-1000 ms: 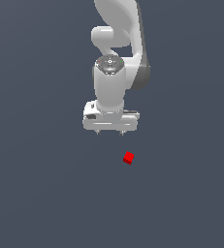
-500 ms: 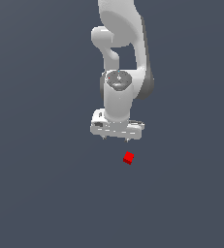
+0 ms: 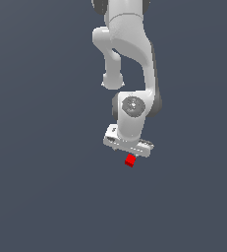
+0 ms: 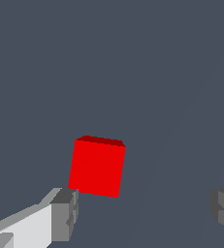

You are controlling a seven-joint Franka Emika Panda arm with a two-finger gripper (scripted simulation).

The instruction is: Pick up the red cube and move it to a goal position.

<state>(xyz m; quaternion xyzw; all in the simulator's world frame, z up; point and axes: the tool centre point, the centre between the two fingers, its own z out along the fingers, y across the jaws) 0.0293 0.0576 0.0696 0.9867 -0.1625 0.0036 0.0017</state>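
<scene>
You've got the gripper point(image 4: 142, 213) spread wide just over the cube point(image 4: 97, 167), apparently ungrasped; grasp and carry remain.

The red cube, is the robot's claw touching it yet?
Cannot tell. In the wrist view the red cube sits close by one finger of the open gripper, no clear gap or contact.

In the exterior view the arm point(image 3: 129, 59) comes down from the top centre of the frame, and the gripper point(image 3: 128, 148) sits just below the middle. The cube point(image 3: 130, 160) lies right under the gripper, in full view. In the wrist view the cube point(image 4: 96, 166) lies between the spread fingers point(image 4: 65, 215), close beside one of them
</scene>
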